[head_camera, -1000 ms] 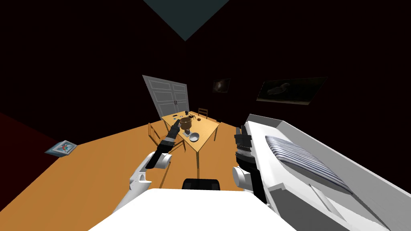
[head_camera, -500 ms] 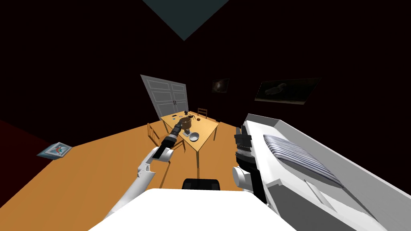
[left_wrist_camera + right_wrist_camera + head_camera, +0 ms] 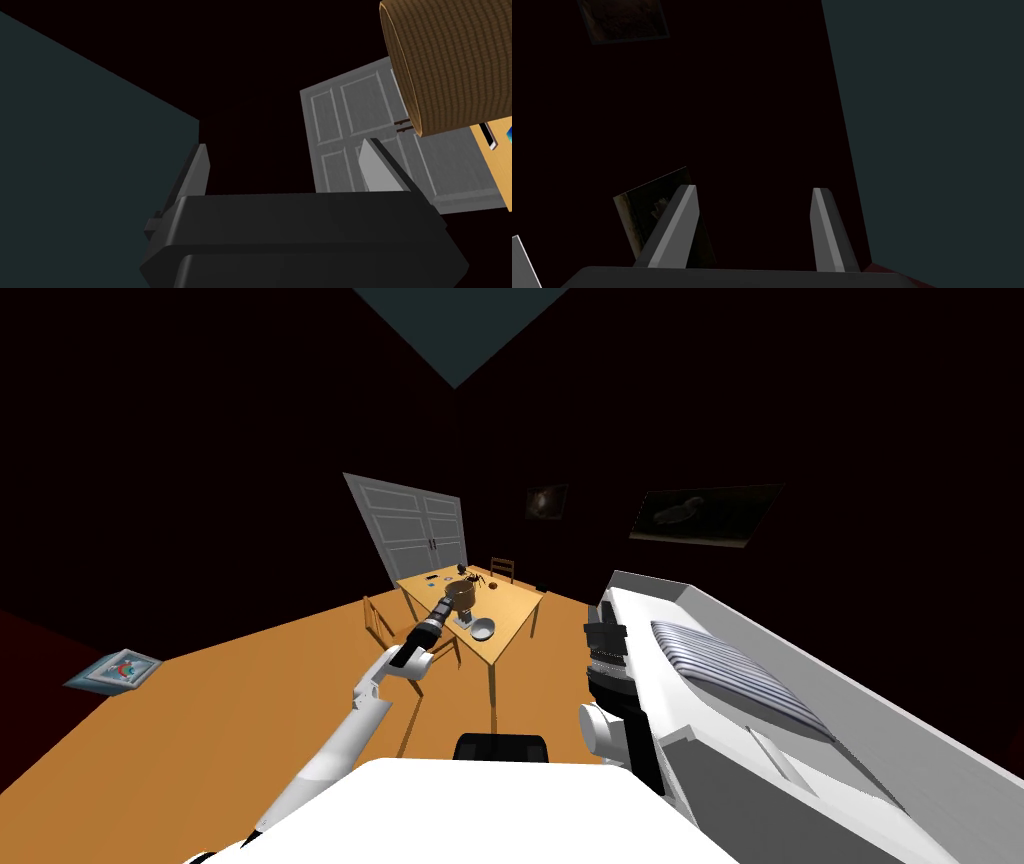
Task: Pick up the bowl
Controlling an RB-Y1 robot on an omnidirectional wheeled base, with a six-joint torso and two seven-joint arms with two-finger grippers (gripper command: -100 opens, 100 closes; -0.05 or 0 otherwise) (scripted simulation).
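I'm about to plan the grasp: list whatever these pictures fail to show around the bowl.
Head view: the bowl on the table is too small to show its rim or contents.
Head view: the left tool overlaps the brown lampshade; its gap to the bowl is unreadable.
Left wrist view: the brown lampshade is cut off by the picture's edge.

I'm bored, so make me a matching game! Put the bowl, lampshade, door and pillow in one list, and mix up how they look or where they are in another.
Things:
1. bowl
2. lampshade
3. door
4. pillow

Looks or places:
A. striped, on the bed
B. pale, on the table
C. grey, panelled
D. brown, ribbed

Pairs: 1-B, 2-D, 3-C, 4-A
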